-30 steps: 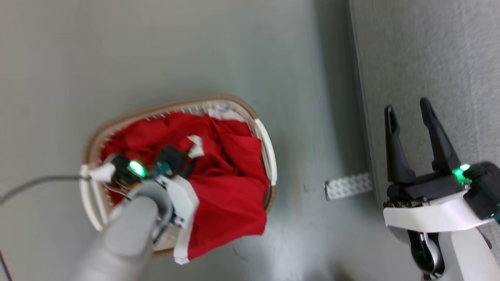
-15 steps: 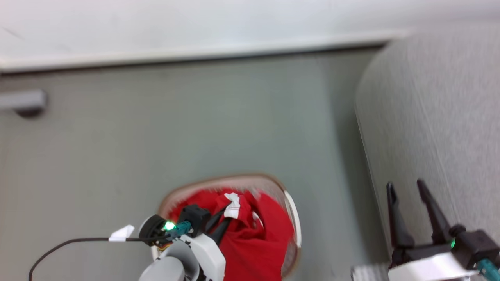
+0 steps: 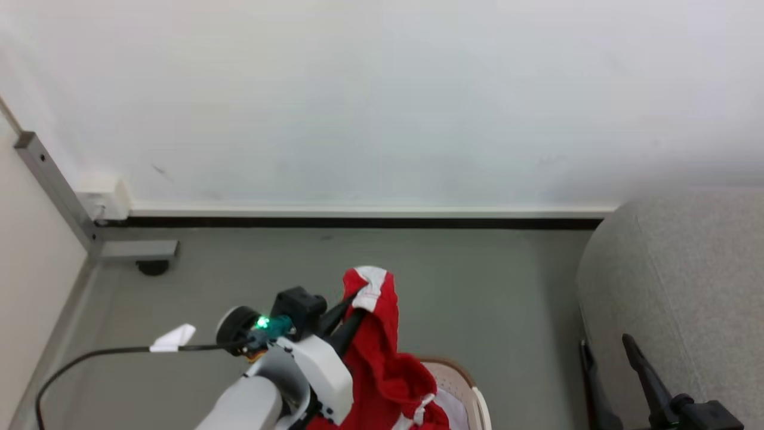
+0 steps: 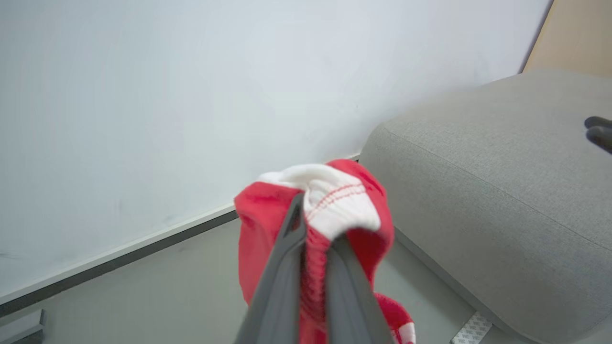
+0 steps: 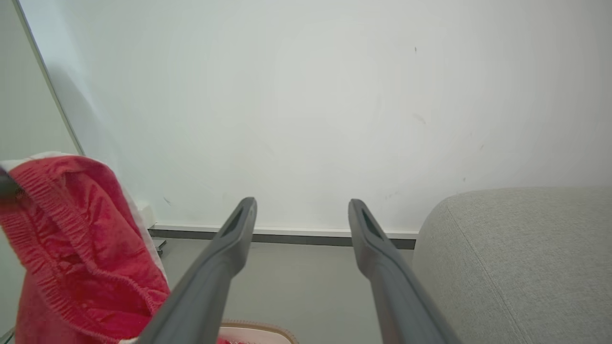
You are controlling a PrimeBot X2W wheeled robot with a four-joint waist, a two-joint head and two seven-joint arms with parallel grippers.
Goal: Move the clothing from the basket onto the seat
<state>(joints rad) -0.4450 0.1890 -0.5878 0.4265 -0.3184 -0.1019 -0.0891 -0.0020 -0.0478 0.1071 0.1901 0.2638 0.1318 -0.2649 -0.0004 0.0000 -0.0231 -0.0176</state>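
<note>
My left gripper (image 3: 355, 301) is shut on the red clothing (image 3: 382, 358), pinching it near its white trim (image 3: 371, 280). The garment hangs from the fingers down toward the cream basket (image 3: 462, 388) at the bottom of the head view. In the left wrist view the gripper (image 4: 313, 215) holds the same clothing (image 4: 363, 191), bunched over the fingertips. The grey seat (image 3: 686, 280) stands at the right, its rounded arm (image 4: 478, 157) close by. My right gripper (image 3: 603, 343) is open beside the seat; in the right wrist view the gripper (image 5: 301, 205) holds nothing, with the clothing (image 5: 76, 239) at far left.
A white wall (image 3: 382, 101) with a dark skirting strip (image 3: 358, 222) runs behind. A grey metal post and foot (image 3: 131, 248) stand at the left corner. A black cable (image 3: 107, 353) trails from my left wrist. Grey floor (image 3: 477, 280) lies between basket and seat.
My left gripper has lifted the red clothing up out of the basket. The head camera has tilted upward, so the wall has come into view and the basket has dropped to the bottom edge.
</note>
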